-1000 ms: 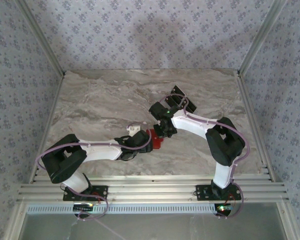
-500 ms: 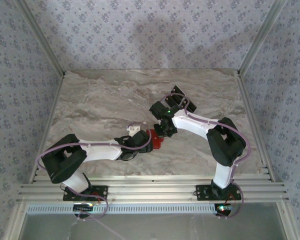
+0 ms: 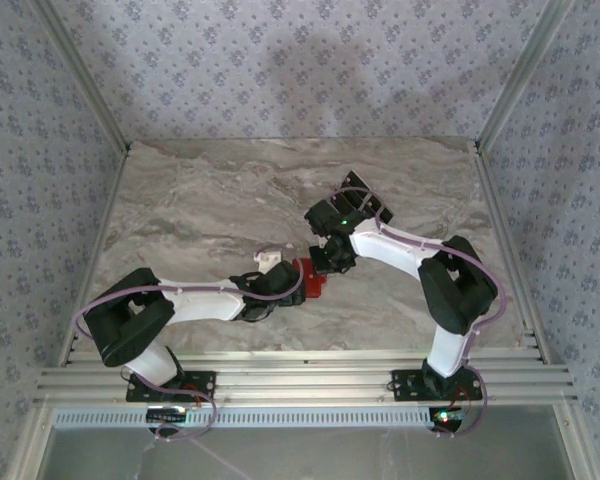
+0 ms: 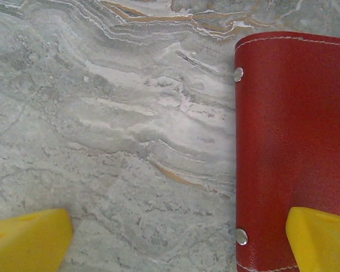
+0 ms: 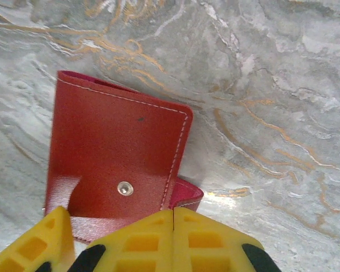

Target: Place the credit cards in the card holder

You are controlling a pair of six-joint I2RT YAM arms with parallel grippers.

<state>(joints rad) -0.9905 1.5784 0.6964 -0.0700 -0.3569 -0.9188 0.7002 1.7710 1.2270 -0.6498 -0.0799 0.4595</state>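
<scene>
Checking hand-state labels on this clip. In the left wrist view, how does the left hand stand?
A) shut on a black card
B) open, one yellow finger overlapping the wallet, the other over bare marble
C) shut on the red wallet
B: the left hand is wide open, one finger overlapping the red wallet at its near corner, the other over the bare marble table.

No words, numbers or brand marks can be read on the red card holder [image 5: 113, 153] (plain stitching, bare metal studs) or on the marbled desk [image 4: 102, 113] around it.
</scene>
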